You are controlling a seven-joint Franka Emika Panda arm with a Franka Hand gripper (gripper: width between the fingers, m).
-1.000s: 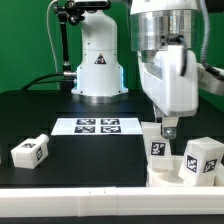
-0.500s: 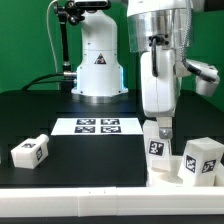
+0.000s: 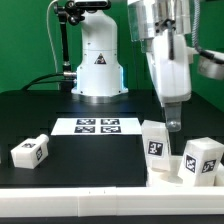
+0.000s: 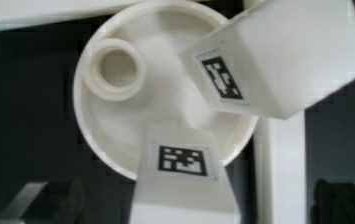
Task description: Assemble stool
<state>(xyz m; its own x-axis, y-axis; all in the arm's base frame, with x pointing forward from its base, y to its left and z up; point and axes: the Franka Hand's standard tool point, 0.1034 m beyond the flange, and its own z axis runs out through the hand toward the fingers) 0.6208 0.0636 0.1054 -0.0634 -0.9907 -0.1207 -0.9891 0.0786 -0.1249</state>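
From the exterior view, my gripper (image 3: 172, 123) hangs wide and empty just above the white blocky tagged leg (image 3: 155, 142), which stands on the white round plastic seat (image 3: 163, 181) at five o'clock. I judge that leg not yet screwed in, so the next move is to grip and turn it again. Only the wrist view shows the seat's (image 4: 156, 112) empty socket (image 4: 117, 67) beside two standing legs.

Black tabletop (image 3: 35, 112), pale front edge; plain green wall (image 3: 25, 40) behind; soft even light overall.
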